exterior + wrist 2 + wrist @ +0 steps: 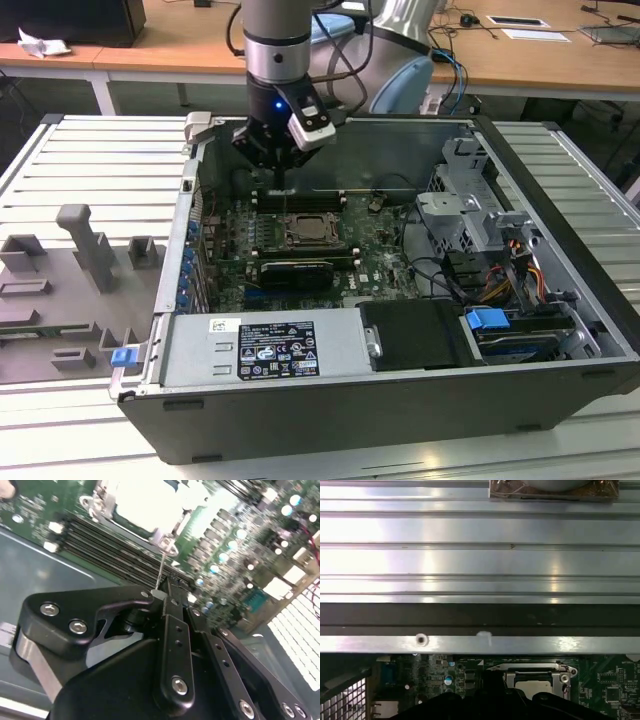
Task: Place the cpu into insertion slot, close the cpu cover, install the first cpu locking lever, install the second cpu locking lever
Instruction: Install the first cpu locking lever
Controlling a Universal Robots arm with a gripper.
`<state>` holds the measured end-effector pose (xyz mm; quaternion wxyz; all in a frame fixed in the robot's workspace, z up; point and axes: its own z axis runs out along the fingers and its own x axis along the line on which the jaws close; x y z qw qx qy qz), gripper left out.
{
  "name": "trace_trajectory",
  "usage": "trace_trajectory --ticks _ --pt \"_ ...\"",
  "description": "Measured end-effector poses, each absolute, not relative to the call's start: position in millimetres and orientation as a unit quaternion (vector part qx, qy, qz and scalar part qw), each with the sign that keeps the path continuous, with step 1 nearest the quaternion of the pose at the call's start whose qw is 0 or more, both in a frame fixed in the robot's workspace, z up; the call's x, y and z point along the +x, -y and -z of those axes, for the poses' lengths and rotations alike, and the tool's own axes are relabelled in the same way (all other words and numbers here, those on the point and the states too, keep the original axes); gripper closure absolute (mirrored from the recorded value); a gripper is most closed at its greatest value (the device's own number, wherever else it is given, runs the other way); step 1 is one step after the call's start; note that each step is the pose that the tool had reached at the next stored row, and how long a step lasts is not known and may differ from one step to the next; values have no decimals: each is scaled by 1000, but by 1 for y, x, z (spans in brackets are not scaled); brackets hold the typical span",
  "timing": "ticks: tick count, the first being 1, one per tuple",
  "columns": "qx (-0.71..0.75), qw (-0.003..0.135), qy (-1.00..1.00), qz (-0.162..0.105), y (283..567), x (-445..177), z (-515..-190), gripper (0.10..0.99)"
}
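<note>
Wire locking lever (161,570) (thin, straight steel) pinched in black jaws beside windowed silver cpu cover (106,500).

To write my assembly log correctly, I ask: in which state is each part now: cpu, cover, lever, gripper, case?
cpu: seated, under the cover.
cpu cover: closed flat over the cpu.
locking lever: raised, not latched.
gripper: shut on the locking lever's end.
computer case: open, side panel off.
</note>
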<state>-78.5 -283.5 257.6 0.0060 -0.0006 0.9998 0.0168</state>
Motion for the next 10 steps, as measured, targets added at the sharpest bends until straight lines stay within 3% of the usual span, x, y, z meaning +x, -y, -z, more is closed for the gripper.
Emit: trace_trajectory --ticks 10 --pt "-1 6 -1000 -19 284 -51 -255 980"
